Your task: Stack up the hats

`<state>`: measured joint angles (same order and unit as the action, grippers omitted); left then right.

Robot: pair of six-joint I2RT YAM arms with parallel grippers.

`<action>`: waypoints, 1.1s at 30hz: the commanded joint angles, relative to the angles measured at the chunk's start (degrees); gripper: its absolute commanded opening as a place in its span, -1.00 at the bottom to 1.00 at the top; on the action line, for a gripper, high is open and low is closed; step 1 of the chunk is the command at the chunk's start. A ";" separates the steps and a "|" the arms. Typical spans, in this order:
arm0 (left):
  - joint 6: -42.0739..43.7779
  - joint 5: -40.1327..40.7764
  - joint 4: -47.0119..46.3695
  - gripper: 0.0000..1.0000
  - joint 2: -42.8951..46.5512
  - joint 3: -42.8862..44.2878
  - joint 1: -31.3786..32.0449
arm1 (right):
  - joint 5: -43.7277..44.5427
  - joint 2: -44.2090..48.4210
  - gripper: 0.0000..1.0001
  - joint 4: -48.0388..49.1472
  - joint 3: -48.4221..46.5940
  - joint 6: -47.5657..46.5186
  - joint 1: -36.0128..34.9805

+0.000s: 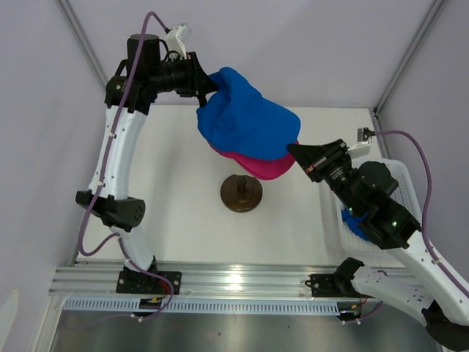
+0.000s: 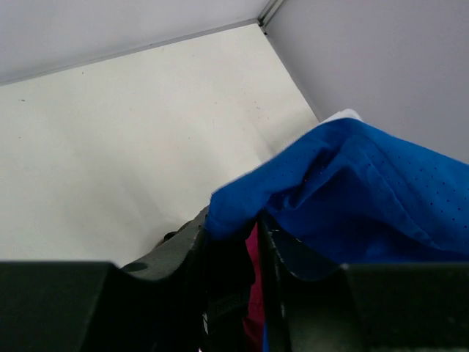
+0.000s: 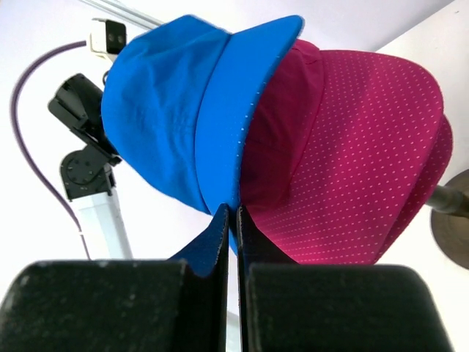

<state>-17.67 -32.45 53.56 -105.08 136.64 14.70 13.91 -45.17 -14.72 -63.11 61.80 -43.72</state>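
Right fingers (image 3: 250, 243) pinch blue hat (image 3: 161, 110) brim edge | left fingers (image 2: 182, 251) grip rear | pink hat (image 3: 352, 147) beneath

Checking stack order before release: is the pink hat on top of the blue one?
No, the blue hat covers the pink hat, which peeks out beneath it.

Both arms are glossy white links joined by black cylindrical joints. The left arm (image 1: 117, 150) and the right arm (image 1: 410, 264) each carry a purple cable (image 1: 94, 213) tied along the links. Black base plates (image 1: 146, 282) are bolted to a silver rail (image 1: 234, 279). A small white camera (image 1: 178, 33) sits at each wrist, and a green light (image 1: 390, 218) glows on the right arm. The left gripper (image 2: 233, 242) and the right gripper (image 3: 233, 220) have flat black fingers.
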 commanded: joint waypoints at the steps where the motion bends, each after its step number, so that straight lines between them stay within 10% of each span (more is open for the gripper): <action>1: 3.87 3.79 0.84 -0.29 -0.39 -0.05 1.03 | 0.59 -0.97 -0.96 -1.28 0.45 -4.31 0.13; 6: 6.95 5.10 3.91 -0.22 -1.01 -0.76 1.65 | -4.57 -2.64 -0.04 -0.49 -0.78 -6.60 4.24; 11: 8.44 6.34 4.45 -0.24 -0.48 -1.90 1.74 | -11.78 -3.52 0.39 -0.22 -1.31 -5.73 10.84; 29: 8.09 5.37 3.22 -0.24 0.75 -1.99 2.70 | -26.21 -9.76 0.47 6.81 -3.42 0.43 19.21; 33: 8.18 6.34 3.65 -0.25 0.40 -2.08 3.06 | -26.13 -11.87 0.07 6.11 -5.44 -1.42 19.12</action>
<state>-10.02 -27.11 57.60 -105.75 134.56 16.95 -10.37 -56.42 -11.16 -64.90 61.01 -24.40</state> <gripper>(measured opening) 0.376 0.573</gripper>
